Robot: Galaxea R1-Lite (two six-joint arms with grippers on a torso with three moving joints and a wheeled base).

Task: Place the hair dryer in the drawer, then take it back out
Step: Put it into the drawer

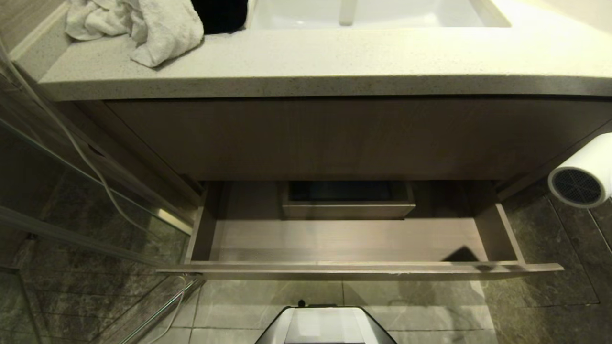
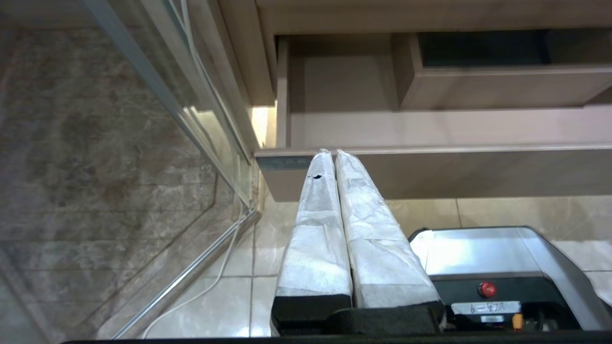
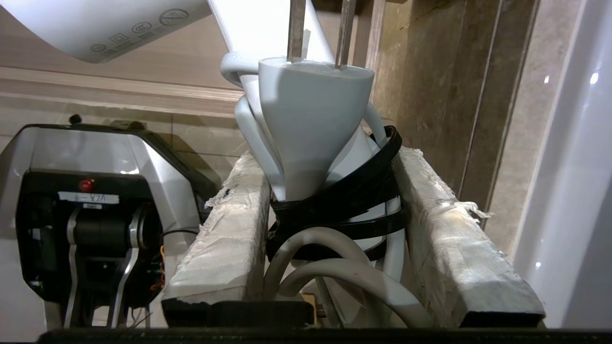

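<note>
1. The right claw [image 3: 330, 229] is clenched on the hair dryer [image 1: 581, 174], its padded fingers [image 3: 224, 239] on either side of the handle and the cord bundle, which black bands hold together; the plug [image 3: 313, 124] sits between the fingertips.
2. The hair dryer hangs in the air at the right edge of the head view, beyond the right end of the open drawer [image 1: 354, 270] and above the floor tiles.
3. The left claw [image 2: 334, 157] is closed on nothing, fingers pressed together, parked in front of the drawer's left front corner.
4. The step in hand looks like carrying the hair dryer over the drawer. To do it well, bring it sideways over the front panel with the cord bundle clear of the rim, then lower it onto the open floor ahead of the boxed cutout [image 1: 348, 200].
5. The barrel's long axis runs roughly level, with the grey grille end turned towards the head camera; the handle points down into the right claw.
</note>
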